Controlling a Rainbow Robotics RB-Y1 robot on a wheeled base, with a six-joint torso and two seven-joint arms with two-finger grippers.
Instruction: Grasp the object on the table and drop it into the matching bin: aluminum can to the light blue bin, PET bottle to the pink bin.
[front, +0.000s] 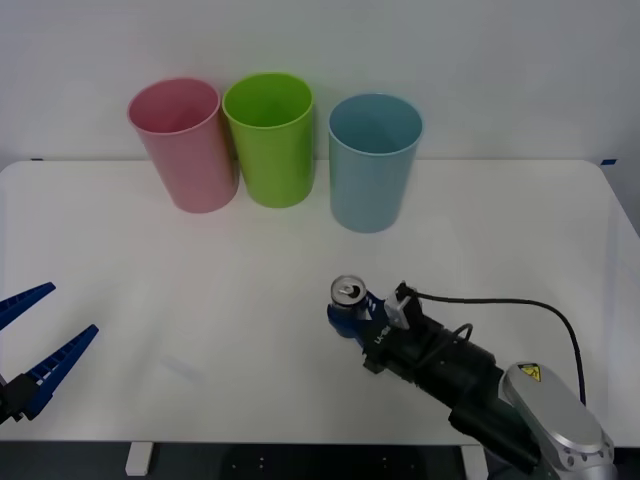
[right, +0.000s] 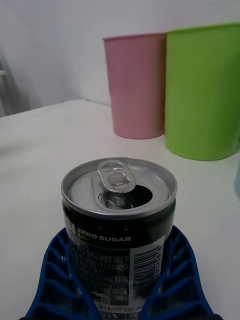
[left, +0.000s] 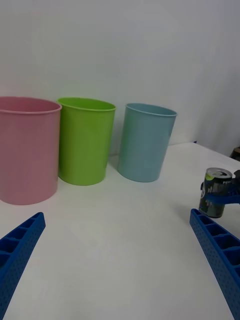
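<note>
The aluminum can (front: 348, 291), silver-topped with a dark label and an opened pull-tab, is held upright above the white table (front: 200, 260) right of centre, toward the front. My right gripper (front: 345, 312) is shut on it, its blue ribbed fingers (right: 55, 280) pressed against both sides of the can (right: 119, 220). The light blue bin (front: 372, 165) stands behind the can at the back of the table. Left of it, past a green bin, is the pink bin (front: 185, 150). My left gripper (front: 65, 312) hangs open at the table's front left, holding nothing.
A lime green bin (front: 270, 140) stands between the pink and light blue bins, close to both. The three bins form a row along the table's back edge against a white wall. A black cable (front: 500, 300) loops above my right wrist.
</note>
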